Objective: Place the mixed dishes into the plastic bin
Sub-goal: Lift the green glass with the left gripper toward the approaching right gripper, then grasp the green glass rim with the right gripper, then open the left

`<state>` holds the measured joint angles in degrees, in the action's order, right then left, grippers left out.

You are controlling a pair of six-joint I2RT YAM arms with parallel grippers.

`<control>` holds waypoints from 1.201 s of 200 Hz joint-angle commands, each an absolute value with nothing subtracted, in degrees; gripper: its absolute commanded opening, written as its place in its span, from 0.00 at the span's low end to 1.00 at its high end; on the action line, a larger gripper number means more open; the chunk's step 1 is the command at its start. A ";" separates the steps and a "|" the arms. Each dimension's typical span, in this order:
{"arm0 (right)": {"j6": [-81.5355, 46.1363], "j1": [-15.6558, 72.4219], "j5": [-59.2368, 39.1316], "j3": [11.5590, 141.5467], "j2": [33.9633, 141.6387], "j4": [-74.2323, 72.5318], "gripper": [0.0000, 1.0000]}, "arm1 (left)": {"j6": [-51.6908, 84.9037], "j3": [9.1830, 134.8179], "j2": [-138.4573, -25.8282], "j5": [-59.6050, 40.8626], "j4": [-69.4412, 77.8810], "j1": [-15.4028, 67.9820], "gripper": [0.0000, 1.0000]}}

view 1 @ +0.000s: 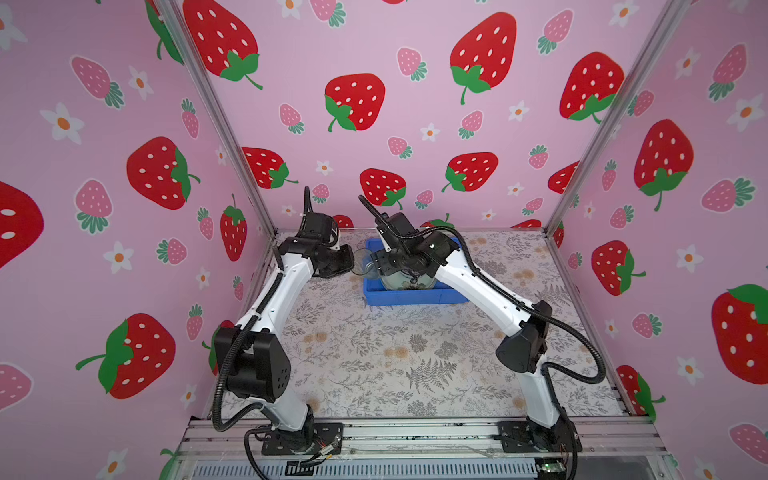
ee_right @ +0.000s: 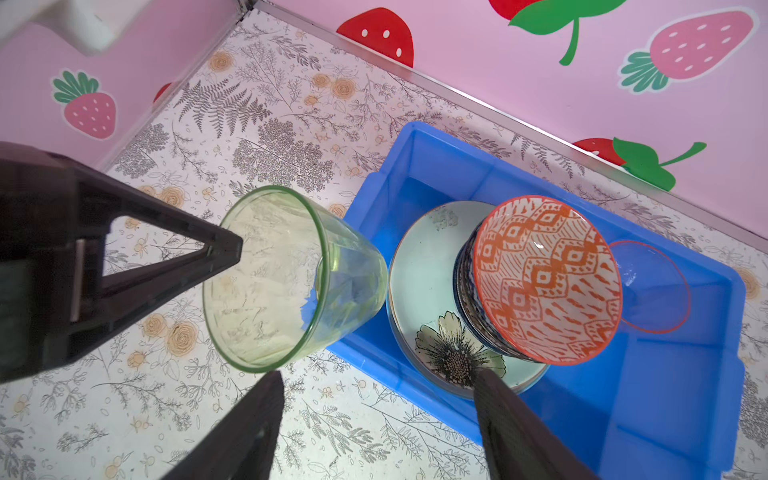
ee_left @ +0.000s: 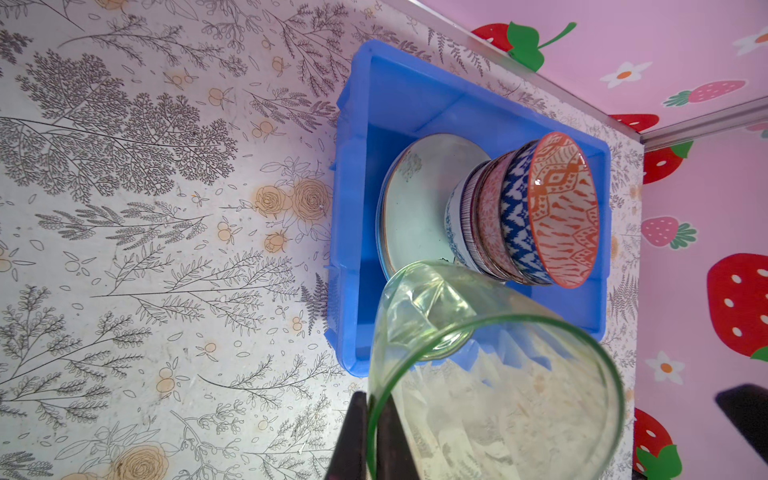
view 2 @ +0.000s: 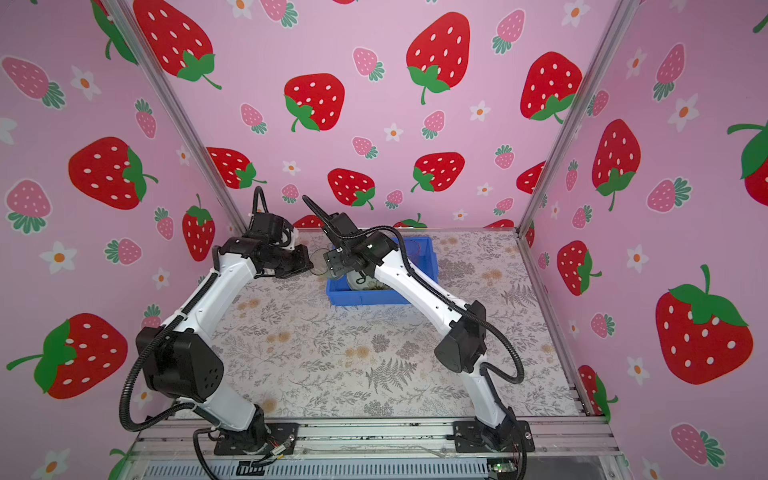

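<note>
The right gripper (ee_right: 378, 376) holds its black fingers wide apart, empty. Just beyond, the left gripper (ee_right: 226, 249) pinches the thin rim of a tilted green glass tumbler (ee_right: 286, 282) at the thick edge of the blue plastic bin (ee_right: 673, 415). Inside: stacked smooth plates (ee_right: 419, 282), nested patterned bowls (ee_right: 544, 278), perhaps a red-rimmed tumbler (ee_right: 656, 291) behind.

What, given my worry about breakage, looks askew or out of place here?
The green tinted glass tumbler hangs on its side at the edge of the blue plastic bin, pinched only by its rim in the left gripper. Nothing looks spilled or broken.
</note>
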<state>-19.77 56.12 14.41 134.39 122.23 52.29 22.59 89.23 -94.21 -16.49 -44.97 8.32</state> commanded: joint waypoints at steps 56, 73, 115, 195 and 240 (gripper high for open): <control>-19.90 57.19 16.79 133.07 121.32 52.66 0.72 | 22.63 90.44 -92.66 -12.98 -46.44 13.13 0.00; -20.04 57.22 17.11 131.98 120.72 52.62 0.70 | 22.79 90.53 -92.23 -12.35 -46.41 13.93 0.00; -20.63 57.22 19.12 131.67 120.71 53.88 0.69 | 22.62 90.87 -91.69 -11.10 -46.78 16.12 0.00; -20.74 57.22 21.53 129.34 120.76 55.75 0.53 | 22.12 93.26 -92.23 -5.07 -49.57 22.09 0.00; -20.59 57.13 21.71 126.49 119.55 55.24 0.45 | 23.29 93.40 -91.68 -3.96 -49.56 22.54 0.00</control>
